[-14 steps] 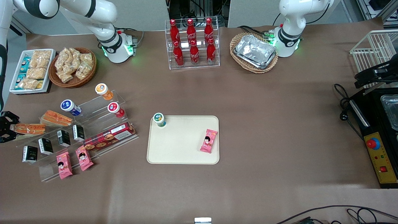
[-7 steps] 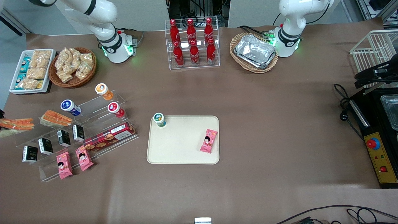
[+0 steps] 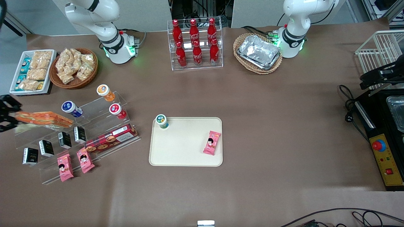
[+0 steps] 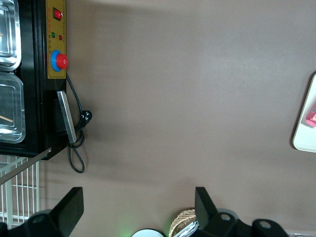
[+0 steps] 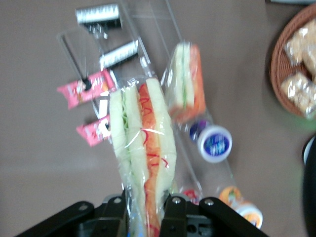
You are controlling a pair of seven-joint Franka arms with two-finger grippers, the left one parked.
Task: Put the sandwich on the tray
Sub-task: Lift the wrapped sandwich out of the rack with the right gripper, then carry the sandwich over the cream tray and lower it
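Sandwich (image 5: pixel 143 158): clamped between the closed fingers of the tool (image 3: pixel 5 113), aloft at the worktop's working-arm edge. Tray (image 3: pixel 183 151): mid-worktop, well apart. Advised: keep grip firm, set down on bare tray area.

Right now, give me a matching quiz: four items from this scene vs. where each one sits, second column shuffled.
Items:
1. sandwich
2. green-lidded cup
3. pink snack packet
4. foil trays

Places:
A. in a wicker basket by the parked arm's base
B. on the tray, at the corner toward the working arm's end
C. clamped in the gripper, above the acrylic shelf
D. on the tray, near the edge toward the parked arm's end

Pairs: 1-C, 2-B, 3-D, 4-A
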